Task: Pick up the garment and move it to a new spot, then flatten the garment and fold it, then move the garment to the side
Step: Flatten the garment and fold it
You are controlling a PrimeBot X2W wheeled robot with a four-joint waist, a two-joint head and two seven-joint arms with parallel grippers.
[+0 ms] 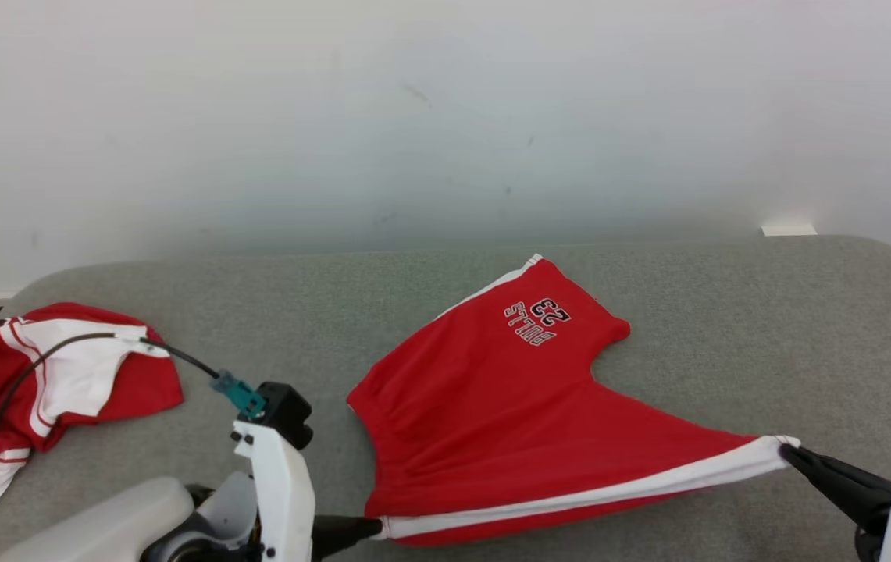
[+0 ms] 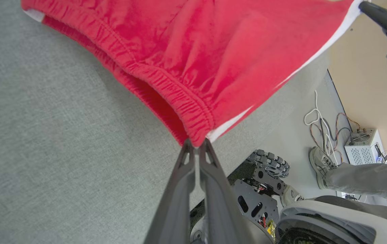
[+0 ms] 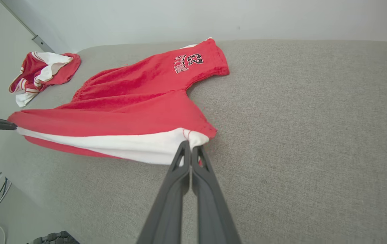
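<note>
The garment [image 1: 492,406] is a pair of red shorts with white side stripes and a "23" print, spread on the grey table [image 1: 687,328]. My left gripper [image 1: 376,528] is shut on the waistband corner at the near edge; the left wrist view shows the same gripper [image 2: 196,144] pinching the gathered waistband [image 2: 179,98]. My right gripper [image 1: 787,449] is shut on the white hem corner of one leg, the same pinch showing in the right wrist view [image 3: 190,146]. The near stripe edge of the garment [image 3: 112,112] is stretched taut between the two grippers; the far leg lies flat.
A second red and white garment [image 1: 39,382] lies crumpled at the table's left end, a black cable running over it. A white wall stands behind the table. In the left wrist view, a person's leg and shoe [image 2: 322,166] and loose cables [image 2: 318,118] are on the floor beside my wheeled base.
</note>
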